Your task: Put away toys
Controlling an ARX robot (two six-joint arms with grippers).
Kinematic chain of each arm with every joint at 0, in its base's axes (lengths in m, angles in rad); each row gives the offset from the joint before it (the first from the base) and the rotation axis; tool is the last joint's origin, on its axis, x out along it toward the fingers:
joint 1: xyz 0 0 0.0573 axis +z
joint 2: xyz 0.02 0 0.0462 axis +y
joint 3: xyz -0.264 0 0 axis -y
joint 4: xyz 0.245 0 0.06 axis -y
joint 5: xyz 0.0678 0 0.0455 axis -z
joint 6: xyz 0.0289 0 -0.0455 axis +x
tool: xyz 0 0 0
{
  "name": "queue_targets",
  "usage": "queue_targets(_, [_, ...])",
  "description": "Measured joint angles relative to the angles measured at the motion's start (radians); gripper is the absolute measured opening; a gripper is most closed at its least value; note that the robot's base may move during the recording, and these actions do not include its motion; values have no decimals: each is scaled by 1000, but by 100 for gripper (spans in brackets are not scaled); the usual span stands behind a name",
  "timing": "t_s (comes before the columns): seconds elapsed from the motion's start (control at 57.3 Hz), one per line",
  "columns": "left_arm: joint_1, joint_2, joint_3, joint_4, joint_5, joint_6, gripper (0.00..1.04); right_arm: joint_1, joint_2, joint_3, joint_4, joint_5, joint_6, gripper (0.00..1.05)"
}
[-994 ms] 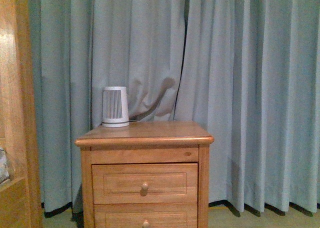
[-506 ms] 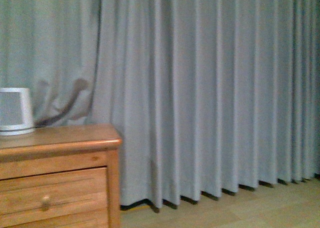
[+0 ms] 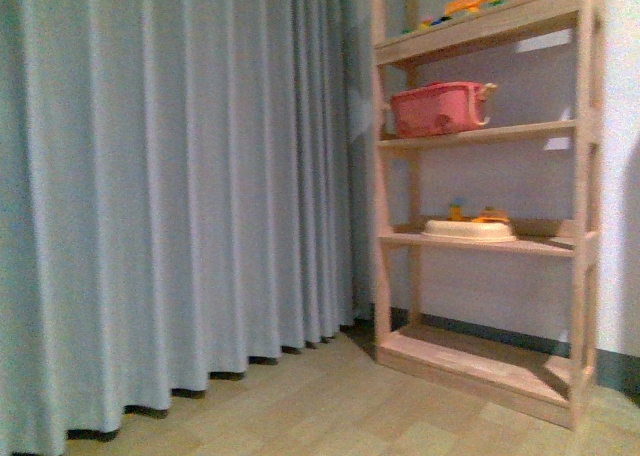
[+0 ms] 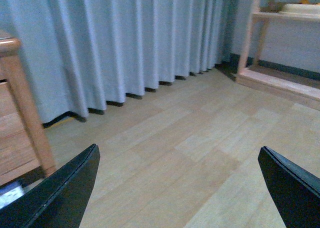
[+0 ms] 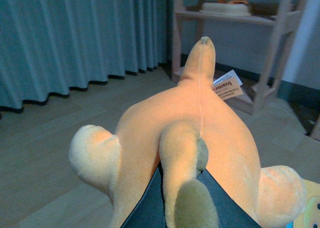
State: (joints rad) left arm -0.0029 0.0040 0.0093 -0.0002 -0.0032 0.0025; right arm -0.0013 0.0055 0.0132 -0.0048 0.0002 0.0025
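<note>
Wood-plank floor underfoot, blue-grey curtain hanging in folds down to it. Yellow-orange plush toy gripped in the right gripper - dark jaws closed around one lower limb - and held clear of the floor, white label showing near the far end. Looks roughly halfway: picked up, not yet set down anywhere. Leaves, by this reading, the approach to the wooden shelf unit and a release into some spot on it. Left gripper spread wide, holding nothing, low over bare planks beside a wooden nightstand. Further out, on the shelves: a pink basket, a shallow cream dish with small bright pieces in it, and colourful plastic toys along the top - blurred, so no finer detail.
</note>
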Motion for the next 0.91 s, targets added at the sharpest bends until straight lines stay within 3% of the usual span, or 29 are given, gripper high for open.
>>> queue_targets(0.907, [-1,0,0,0,4,0,98,-1,-1,0,0,8,0,6])
